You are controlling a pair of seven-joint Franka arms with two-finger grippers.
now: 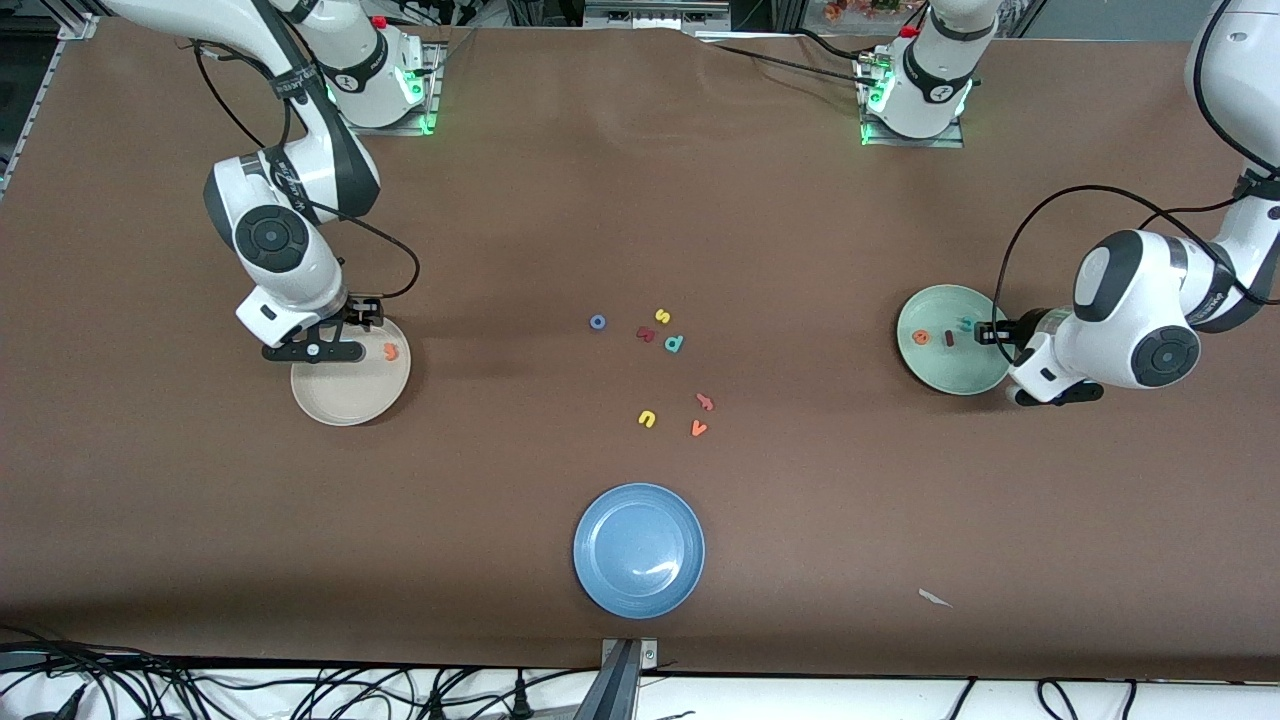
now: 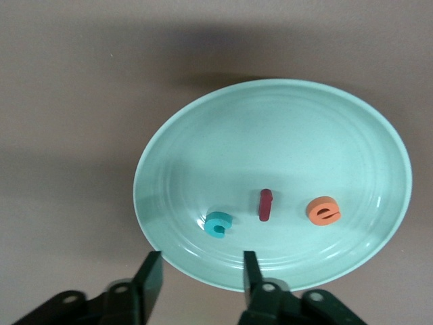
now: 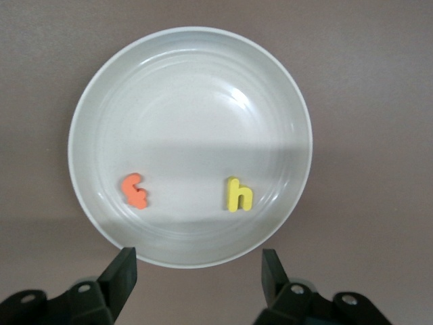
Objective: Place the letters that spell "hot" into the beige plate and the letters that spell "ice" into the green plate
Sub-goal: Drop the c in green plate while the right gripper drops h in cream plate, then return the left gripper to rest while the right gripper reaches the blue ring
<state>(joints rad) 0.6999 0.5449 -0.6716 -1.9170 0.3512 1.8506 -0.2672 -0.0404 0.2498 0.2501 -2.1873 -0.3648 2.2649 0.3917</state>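
**Both grippers empty over their plates; only the "o" is left**

My right gripper [image 3: 196, 274] hangs over the edge of the beige plate [image 1: 340, 400] with its fingers spread and nothing between them. In this plate I see the orange t [image 3: 134, 191] and the yellow h [image 3: 239, 195], apart from each other. My left gripper [image 2: 199, 281] hangs over the rim of the green plate [image 1: 950, 375], also spread and empty. There the teal c [image 2: 218, 224], the dark red i [image 2: 264, 204] and the orange e [image 2: 323, 210] lie in a row, so I judge "ice" as finished.

The blue o [image 1: 597, 322] is on the bare table, between the beige plate and the small group of other letters, and nearest to the dark red branched letter [image 1: 645, 334].

What can go wrong, in my opinion: the letters are tiny and light, so a finger can push the o away instead of taking it, or it can stick to a finger at the release. If I lower a gripper now, a finger could hit the plate rim and tip it.

Room is good. The o has free table all around, and the way from the beige plate to it is open. The blue plate [image 1: 638, 550] lies well apart, nearer to the front camera.
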